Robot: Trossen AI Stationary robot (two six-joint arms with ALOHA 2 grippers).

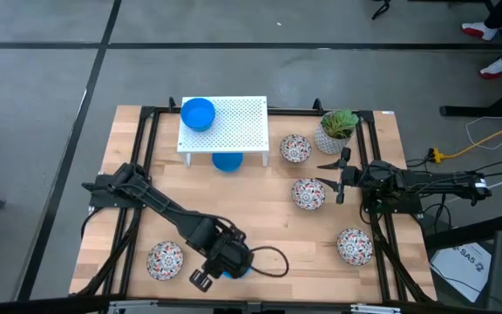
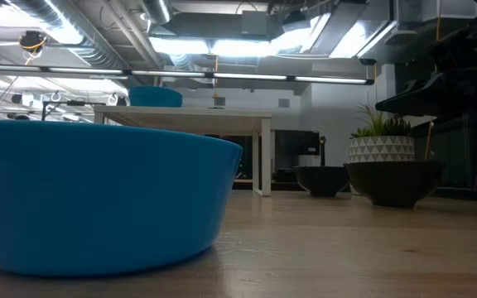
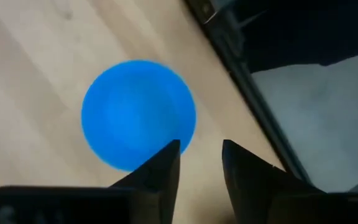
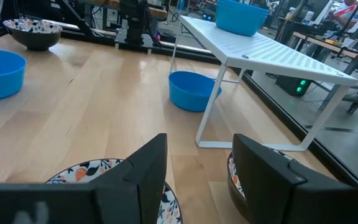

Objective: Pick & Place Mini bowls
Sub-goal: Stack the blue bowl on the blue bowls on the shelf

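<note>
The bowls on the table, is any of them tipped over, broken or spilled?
No, nothing stands out. The floral bowls sit upright on the table, one blue bowl stands on the white rack, and another rests underneath it. No cracks or spills show.

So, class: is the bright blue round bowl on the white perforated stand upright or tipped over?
Upright. The bright blue round bowl shows its open mouth in the high view and sits level, rim up, on the white perforated stand in the right wrist view.

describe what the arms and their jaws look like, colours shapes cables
Both arms are matte black and built of jointed segments. The left gripper ends in two dark, wedge-shaped tapering fingers; the right gripper has the same kind. A black cable loops beside the left arm, and cables trail behind the right.
</note>
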